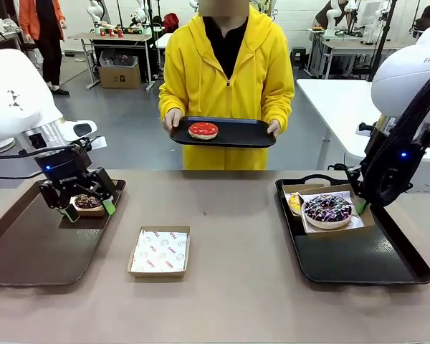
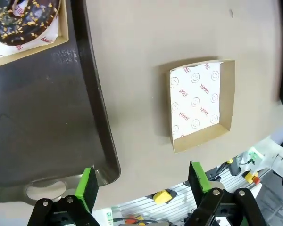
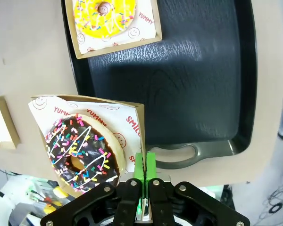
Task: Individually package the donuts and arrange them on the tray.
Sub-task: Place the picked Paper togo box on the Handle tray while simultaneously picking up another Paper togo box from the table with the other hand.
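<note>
My right gripper (image 3: 145, 165) is shut on the edge of a paper-lined box (image 3: 132, 117) holding a chocolate donut with coloured sprinkles (image 3: 80, 150). In the front view this box (image 1: 355, 222) and sprinkled donut (image 1: 328, 209) are over the right tray (image 1: 365, 261), with the right gripper (image 1: 359, 206) at the box's right side. A yellow donut (image 3: 104, 14) lies boxed on the same tray, and shows again as the yellow donut (image 1: 295, 203). My left gripper (image 1: 90, 211) stands open above a boxed chocolate donut (image 1: 87, 201) on the left tray (image 1: 29, 251). A person holds a tray (image 1: 244, 132) bearing a red donut (image 1: 203, 130).
An empty paper-lined box (image 1: 160, 251) lies on the table between the two trays; it is the empty box (image 2: 200, 103) in the left wrist view, beside the left tray's rim (image 2: 101, 136). The chocolate donut (image 2: 19, 19) is at that view's top left.
</note>
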{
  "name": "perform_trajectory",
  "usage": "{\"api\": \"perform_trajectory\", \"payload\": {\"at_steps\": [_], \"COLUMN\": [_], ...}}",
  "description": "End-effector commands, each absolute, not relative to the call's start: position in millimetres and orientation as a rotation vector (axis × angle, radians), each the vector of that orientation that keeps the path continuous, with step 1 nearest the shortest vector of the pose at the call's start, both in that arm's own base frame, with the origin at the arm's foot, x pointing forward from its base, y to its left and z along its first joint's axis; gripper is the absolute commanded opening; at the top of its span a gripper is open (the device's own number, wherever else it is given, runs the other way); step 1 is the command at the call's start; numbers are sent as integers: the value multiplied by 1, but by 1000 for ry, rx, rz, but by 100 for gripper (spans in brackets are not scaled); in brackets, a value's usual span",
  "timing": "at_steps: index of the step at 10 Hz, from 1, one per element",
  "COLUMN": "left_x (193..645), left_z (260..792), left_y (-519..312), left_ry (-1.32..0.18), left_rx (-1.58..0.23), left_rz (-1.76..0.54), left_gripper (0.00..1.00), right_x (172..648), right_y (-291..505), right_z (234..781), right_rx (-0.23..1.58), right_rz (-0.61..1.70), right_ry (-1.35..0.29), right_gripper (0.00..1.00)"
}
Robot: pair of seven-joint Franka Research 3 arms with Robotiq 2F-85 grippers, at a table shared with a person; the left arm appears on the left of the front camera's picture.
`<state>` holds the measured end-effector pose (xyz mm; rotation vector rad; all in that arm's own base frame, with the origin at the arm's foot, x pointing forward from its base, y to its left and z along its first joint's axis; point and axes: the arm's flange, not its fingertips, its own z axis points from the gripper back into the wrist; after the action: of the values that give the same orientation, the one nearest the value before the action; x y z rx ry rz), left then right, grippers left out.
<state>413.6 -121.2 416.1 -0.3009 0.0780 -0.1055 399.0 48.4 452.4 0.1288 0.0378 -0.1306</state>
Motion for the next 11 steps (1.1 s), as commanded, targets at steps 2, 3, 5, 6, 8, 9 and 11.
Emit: {"api": "perform_trajectory", "payload": {"at_steps": [2,3,5,6,8,9,11], "left_x": [414,414,414,414,411,409,404], "left_z": [425,425,425,425,430,435,448], "left_y": [-114,-114,-114,-114,-120,-141,-179], "left_ry": [87,87,87,87,59,66,31], "left_rx": [-320,-320,-320,-320,-260,-197,-105], "left_rz": [-101,-101,-101,-101,-41,-25,-48], "left_gripper": [100,100,100,100,100,100,100], "right_x": [398,398,398,398,399,408,422], "right_y": [48,48,48,48,48,39,14], "right_z": [454,454,454,454,452,453,442], "right_rx": [132,132,132,132,129,61,25], "right_rz": [-135,-135,-135,-135,-131,-150,-200], "right_ry": [37,37,37,37,38,51,109], "right_gripper": [1,1,1,1,1,1,1]}}
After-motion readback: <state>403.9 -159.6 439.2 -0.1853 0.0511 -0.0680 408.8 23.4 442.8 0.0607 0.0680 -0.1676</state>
